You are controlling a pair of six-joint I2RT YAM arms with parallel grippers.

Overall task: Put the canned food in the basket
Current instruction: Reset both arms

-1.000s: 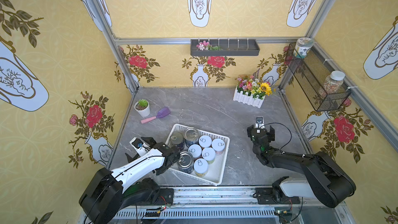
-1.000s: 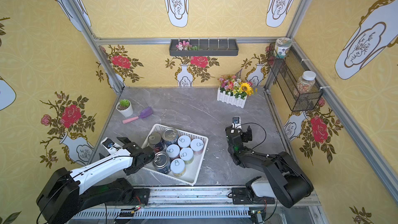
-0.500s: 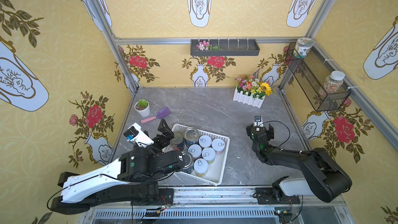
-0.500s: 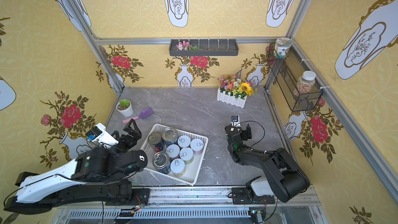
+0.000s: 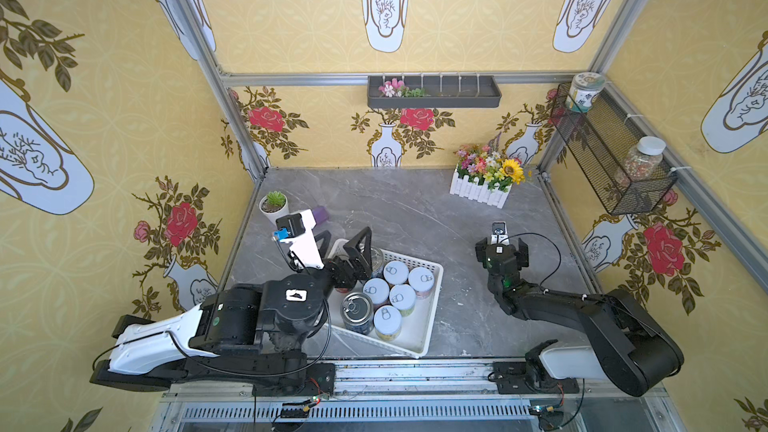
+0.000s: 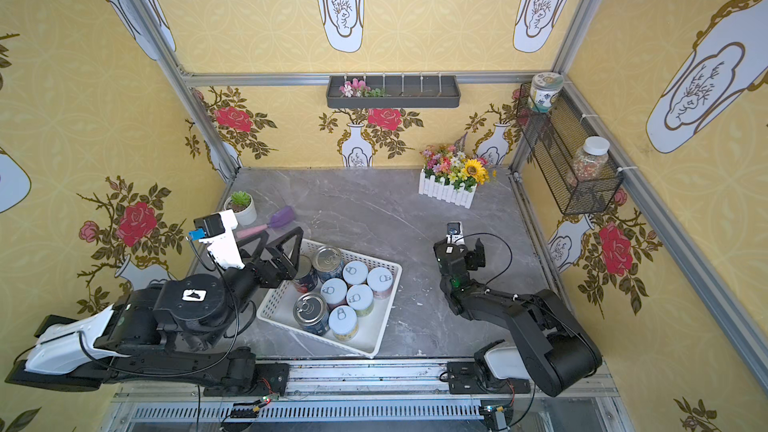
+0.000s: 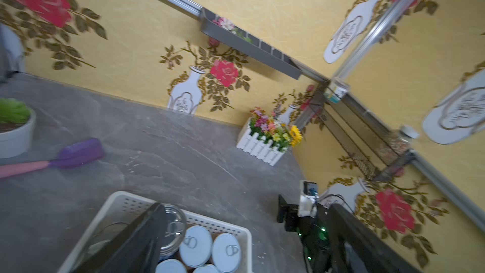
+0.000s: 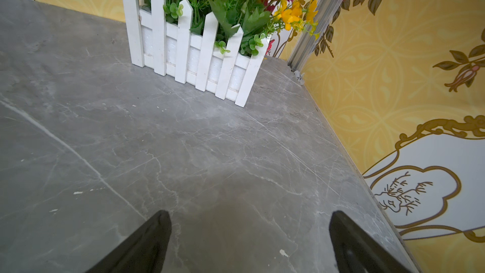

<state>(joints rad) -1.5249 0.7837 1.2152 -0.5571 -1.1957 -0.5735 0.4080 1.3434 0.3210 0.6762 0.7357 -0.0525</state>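
The white perforated basket [image 5: 419, 328] [image 6: 372, 332] sits near the table's front, holding the canned food: several white-lidded cans [image 5: 395, 273] [image 6: 355, 272] and silver-topped cans [image 5: 356, 308] [image 6: 328, 257], all upright. My left gripper [image 5: 343, 243] [image 6: 276, 243] hangs open and empty above the basket's far left corner, hiding part of a red-labelled can [image 6: 305, 276]. In the left wrist view the left gripper [image 7: 248, 207] frames the basket's wall [image 7: 210, 221] and lids [image 7: 195, 242]. My right gripper [image 5: 500, 251] [image 8: 250, 214] is open over bare table, right of the basket.
A potted succulent [image 5: 273, 203] and a purple spatula [image 6: 282, 216] lie far left. A white picket flower box [image 5: 484, 184] [image 8: 194, 59] stands at the back right. A black wire basket with jars [image 5: 602, 160] and a dark tray [image 5: 432, 91] hang on the walls.
My left arm has drawn back and risen from the basket's near left side, its open gripper now above the far left corner. The right arm has barely moved.
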